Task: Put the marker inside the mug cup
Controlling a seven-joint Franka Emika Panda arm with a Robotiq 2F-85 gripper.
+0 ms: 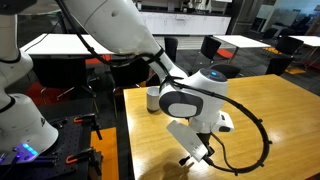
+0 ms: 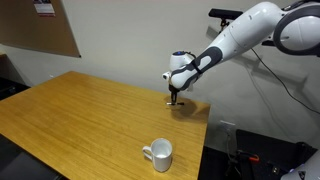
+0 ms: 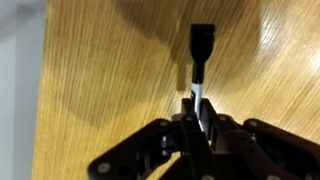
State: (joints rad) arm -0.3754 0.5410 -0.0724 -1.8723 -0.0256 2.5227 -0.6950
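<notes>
In the wrist view my gripper (image 3: 197, 118) is shut on the marker (image 3: 200, 58), a thin dark stick with a paler band near the fingers; it points away from the jaws over the wooden table (image 3: 100, 70). In an exterior view the gripper (image 2: 174, 98) is low at the table's far edge, with the marker's tip just below it. The white mug cup (image 2: 160, 153) stands upright near the front edge, well apart from the gripper. In an exterior view the mug cup (image 1: 153, 97) shows partly behind my arm, and the gripper (image 1: 186, 160) is near the table surface.
The wooden table (image 2: 80, 110) drops off close beside the gripper. A black cable (image 1: 255, 135) loops over the table from my wrist. Other tables and chairs (image 1: 215, 48) stand in the background. A pinboard (image 2: 40, 25) hangs on the wall.
</notes>
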